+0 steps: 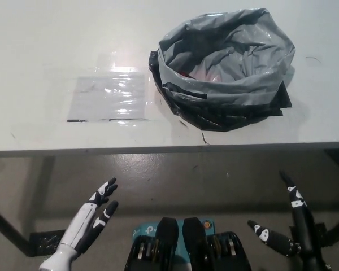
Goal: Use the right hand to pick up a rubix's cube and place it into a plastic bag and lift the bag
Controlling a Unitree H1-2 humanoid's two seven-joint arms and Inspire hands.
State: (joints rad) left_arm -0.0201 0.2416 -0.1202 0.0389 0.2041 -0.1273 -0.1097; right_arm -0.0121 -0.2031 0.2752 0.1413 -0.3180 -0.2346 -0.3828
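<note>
While the fingers (294,195) of the black right hand (291,228) are being held spread and empty below the table's front edge, nothing is being gripped by them. The white left hand (90,217) is likewise being kept open and low at the lower left. A grey plastic bag (229,56), crumpled and glossy, is being seen standing open on the white table (45,34), well apart from both hands, its dark underside showing along the near rim. Something red (186,73) is being glimpsed inside the bag; whether it is the cube cannot be told. A flat clear plastic sheet (110,96) is lying just beside the bag.
</note>
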